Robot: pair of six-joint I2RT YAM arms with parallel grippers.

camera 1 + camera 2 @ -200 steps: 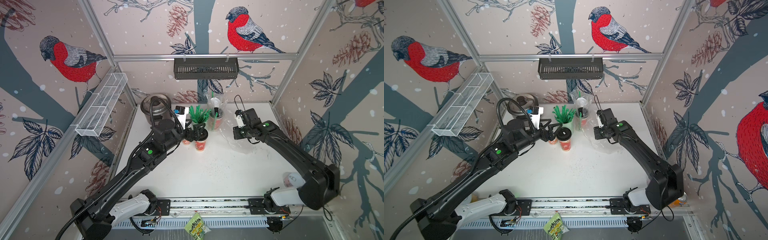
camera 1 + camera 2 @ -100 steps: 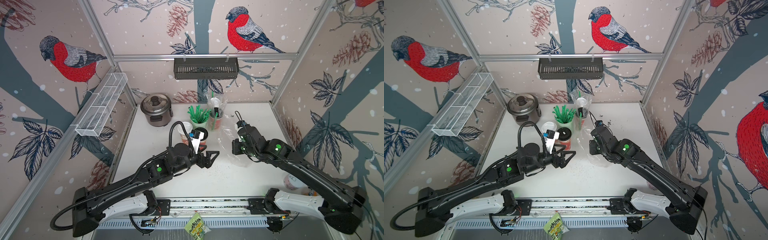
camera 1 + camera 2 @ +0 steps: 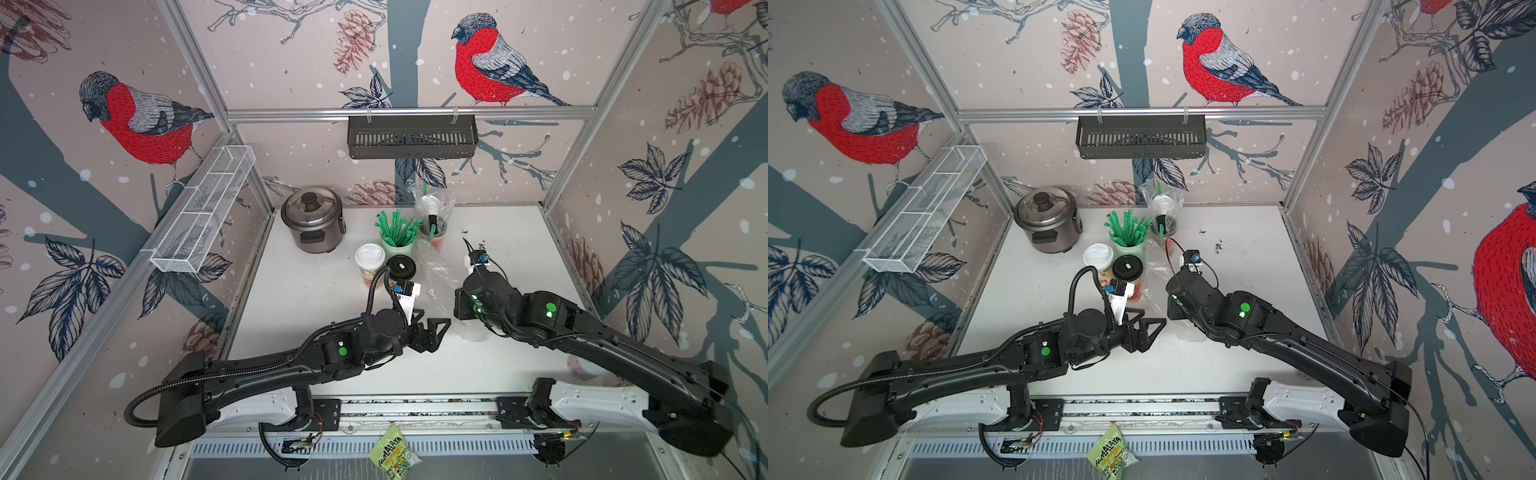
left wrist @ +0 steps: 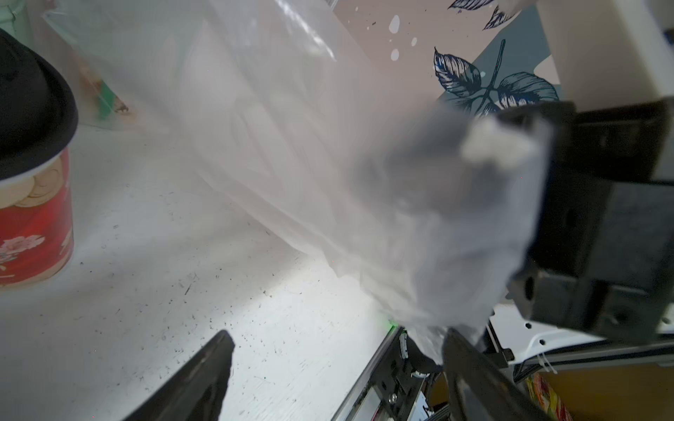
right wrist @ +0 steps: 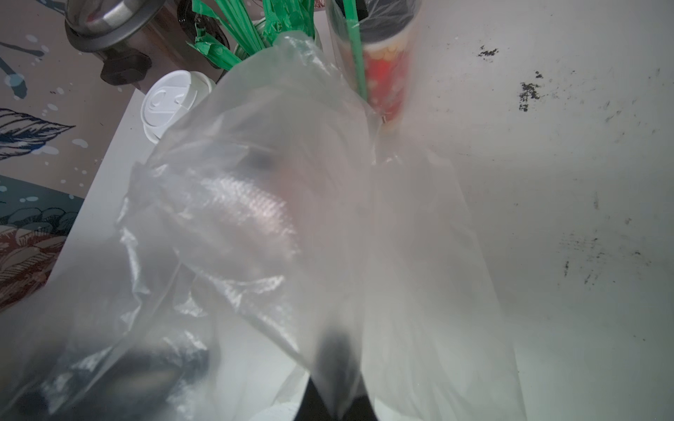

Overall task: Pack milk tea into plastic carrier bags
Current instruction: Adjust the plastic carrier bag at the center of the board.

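A clear plastic carrier bag [image 3: 439,277] [image 3: 1156,272] hangs slack over the table's middle, and my right gripper [image 5: 337,399] is shut on a bunched fold of it. My left gripper [image 3: 434,330] [image 4: 337,333] is open just beside the bag's lower end [image 4: 430,255], and the film lies against one finger. Two milk tea cups stand free behind it, one white-lidded [image 3: 370,257] [image 5: 171,100] and one red with a black lid [image 3: 401,267] [image 4: 34,204]. At the back, another plastic carrier bag [image 3: 432,205] holds a white-lidded cup, a red black-lidded cup [image 5: 386,69] and a green straw.
A pale green cup of green straws [image 3: 397,237] stands between the free cups and the packed bag. A rice cooker [image 3: 312,218] sits at the back left. A black basket [image 3: 411,137] hangs on the back wall, a white mesh shelf [image 3: 203,212] on the left wall.
My left arm has pulled back from the cups to the front middle, its open jaws now at the bag's lower end. My right arm has brought the bag forward.
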